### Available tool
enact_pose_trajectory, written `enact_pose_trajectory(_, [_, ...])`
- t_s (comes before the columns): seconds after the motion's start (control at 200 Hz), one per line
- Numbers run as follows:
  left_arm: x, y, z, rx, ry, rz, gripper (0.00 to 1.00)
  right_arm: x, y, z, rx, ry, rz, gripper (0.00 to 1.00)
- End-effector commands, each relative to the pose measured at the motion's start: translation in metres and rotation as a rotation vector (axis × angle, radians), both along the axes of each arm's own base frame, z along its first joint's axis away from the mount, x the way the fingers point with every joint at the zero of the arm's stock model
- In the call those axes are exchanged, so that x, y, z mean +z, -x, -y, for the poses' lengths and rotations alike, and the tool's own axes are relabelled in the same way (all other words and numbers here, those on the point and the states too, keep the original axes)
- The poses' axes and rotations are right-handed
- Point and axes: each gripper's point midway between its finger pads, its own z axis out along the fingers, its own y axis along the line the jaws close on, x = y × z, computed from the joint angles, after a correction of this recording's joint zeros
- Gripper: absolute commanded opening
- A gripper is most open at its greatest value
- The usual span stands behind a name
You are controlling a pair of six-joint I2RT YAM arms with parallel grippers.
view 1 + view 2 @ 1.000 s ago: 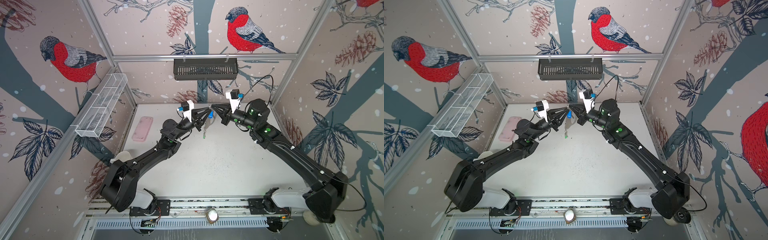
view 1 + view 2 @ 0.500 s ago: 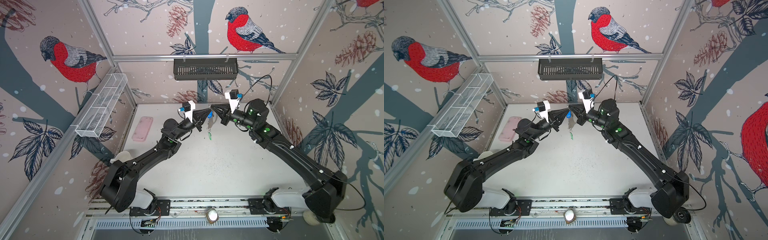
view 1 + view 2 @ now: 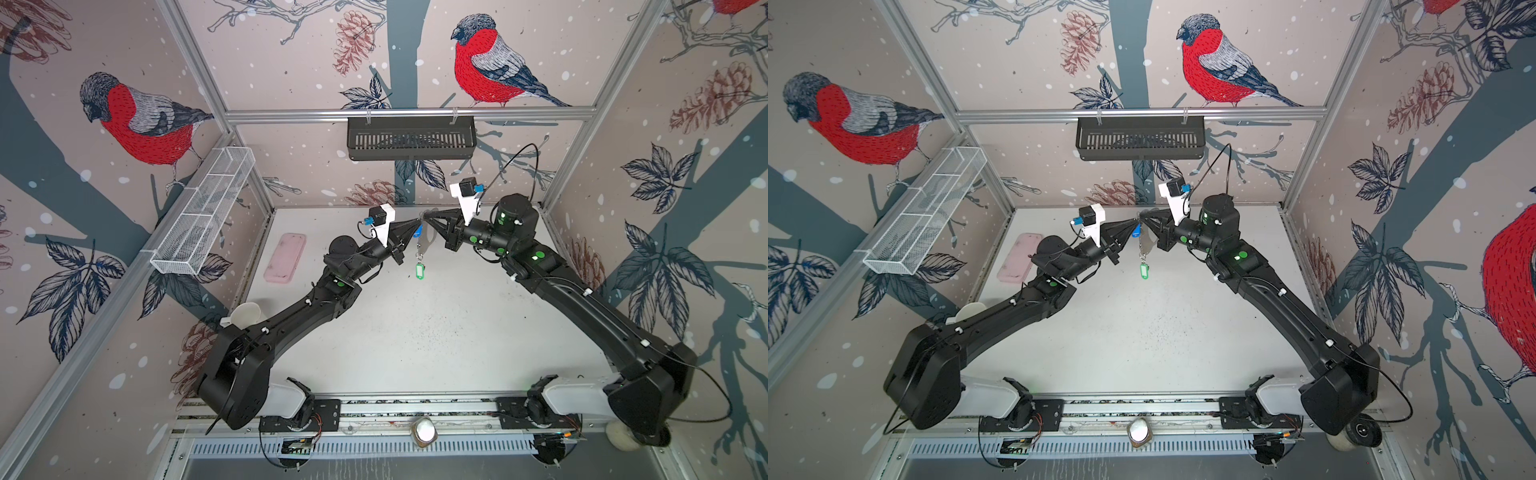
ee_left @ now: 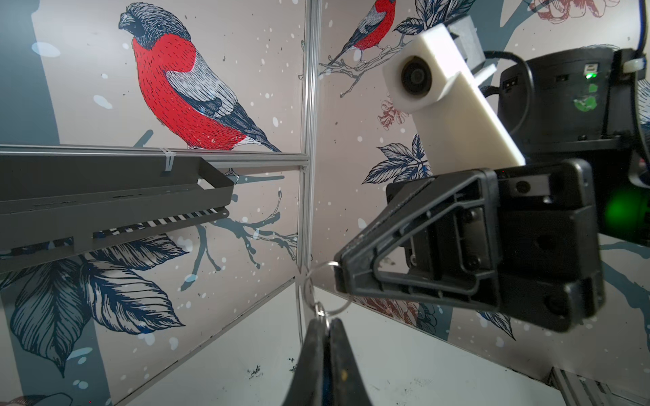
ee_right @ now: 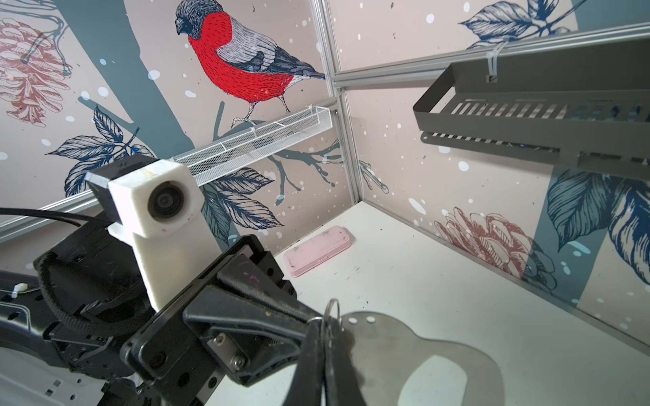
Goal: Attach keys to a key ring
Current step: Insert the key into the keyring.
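Aloft, right of the pink case (image 3: 285, 257) | green-tag key (image 3: 1144, 270) dangles below the key ring (image 5: 387, 337) | left gripper (image 4: 325, 325) clenched on the blue-tag key (image 3: 1136, 230) | right gripper (image 5: 323, 327) clamps the key ring | advice: hold the ring motionless, thread slowly, no yanking

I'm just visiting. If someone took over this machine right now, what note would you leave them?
Left gripper: shut, seemingly on the blue tag, its small ring poking out.
Right gripper: shut on the key ring, held above the table.
Done: green tag already hangs from the key ring.
To do: get the blue-tagged key on; whether it is threaded cannot be told.
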Motion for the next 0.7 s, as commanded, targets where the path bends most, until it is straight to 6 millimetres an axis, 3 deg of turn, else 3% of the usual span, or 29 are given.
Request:
enact_pose_trajectory(0.0, [-0.013,-0.014,-0.006,0.085,-0.045,-0.021,0.00,0.005,0.008,-0.004,0.070,-0.023,-0.044,0.00])
enact_pose_trajectory(0.45, [-0.034,-0.024,-0.008,0.144,-0.166,0.020,0.00,-0.018,0.006,-0.011,0.144,-0.005,-0.209,0.00])
enact_pose_trajectory(0.695, [-0.044,-0.027,-0.018,0.156,-0.197,0.048,0.00,-0.032,0.005,-0.010,0.158,0.020,-0.288,0.00])
